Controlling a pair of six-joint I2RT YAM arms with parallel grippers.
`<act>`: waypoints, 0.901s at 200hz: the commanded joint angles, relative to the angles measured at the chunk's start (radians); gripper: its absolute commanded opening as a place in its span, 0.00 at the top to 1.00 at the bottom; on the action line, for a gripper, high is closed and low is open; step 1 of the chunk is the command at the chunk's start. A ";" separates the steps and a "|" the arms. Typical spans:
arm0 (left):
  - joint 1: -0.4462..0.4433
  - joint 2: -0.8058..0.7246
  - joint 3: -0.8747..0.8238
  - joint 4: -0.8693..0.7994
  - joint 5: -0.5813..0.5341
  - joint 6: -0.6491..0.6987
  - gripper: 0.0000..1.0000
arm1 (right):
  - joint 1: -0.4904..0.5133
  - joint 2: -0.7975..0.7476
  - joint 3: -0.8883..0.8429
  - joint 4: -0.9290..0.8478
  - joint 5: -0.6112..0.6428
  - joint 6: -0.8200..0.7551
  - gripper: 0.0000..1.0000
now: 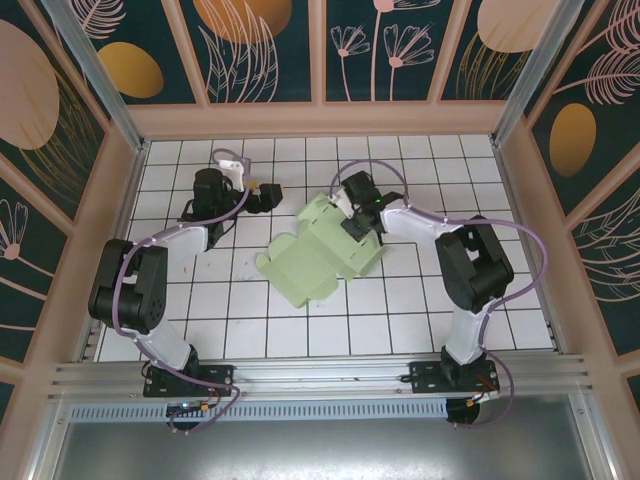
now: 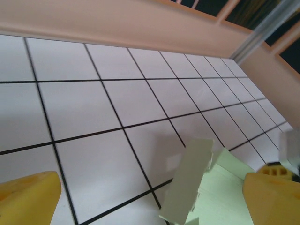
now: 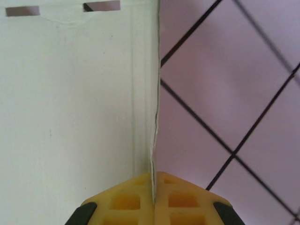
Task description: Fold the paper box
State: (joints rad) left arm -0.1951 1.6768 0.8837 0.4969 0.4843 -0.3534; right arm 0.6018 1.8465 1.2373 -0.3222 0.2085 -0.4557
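paper box (image 1: 325,250) lies at mid-counter, a pale mint cut-out set diagonally, flaps spread toward the near left

edges: the right tool (image 1: 352,212) sits on the box's far-right part. in the right wrist view the tool (image 3: 153,187) is clenched on a thin upright card edge, with the card wall (image 3: 70,117) on the left, bare tiles on the right and two narrow slots (image 3: 101,5) along the card's top

left tool (image 1: 262,195) is just off the box's far-left corner, not touching it. in the left wrist view the tool (image 2: 150,183) is released, its yellow fingers (image 2: 28,197) wide apart with nothing between them, and a raised flap (image 2: 187,183) stands ahead

open room: the white tiled counter (image 1: 200,300) is free to the left, near and right of the box

surroundings: peach-framed walls (image 1: 320,118) enclose the counter on three sides, and an aluminium rail (image 1: 320,375) runs along the near edge
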 commanded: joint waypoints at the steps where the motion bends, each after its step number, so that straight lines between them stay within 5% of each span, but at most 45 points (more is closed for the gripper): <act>1: 0.009 0.014 0.001 0.012 -0.010 -0.036 0.01 | 0.045 -0.059 -0.075 0.198 0.307 -0.189 1.00; 35: 0.011 0.068 0.022 -0.008 0.003 -0.031 0.01 | 0.117 -0.108 -0.237 0.551 0.489 -0.472 1.00; 75: 0.012 0.116 0.041 -0.007 0.014 -0.049 0.01 | 0.141 -0.076 -0.436 1.165 0.616 -0.888 1.00; 131: 0.010 0.192 0.052 0.045 0.090 0.004 0.10 | 0.167 0.048 -0.514 1.628 0.613 -1.143 1.00; 180: -0.012 0.270 0.132 0.014 0.131 0.037 0.20 | 0.170 0.132 -0.565 1.799 0.596 -1.176 1.00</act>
State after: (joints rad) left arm -0.1913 1.9095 0.9466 0.5182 0.5686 -0.3603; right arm 0.7639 1.9415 0.6952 1.2690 0.7925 -1.5780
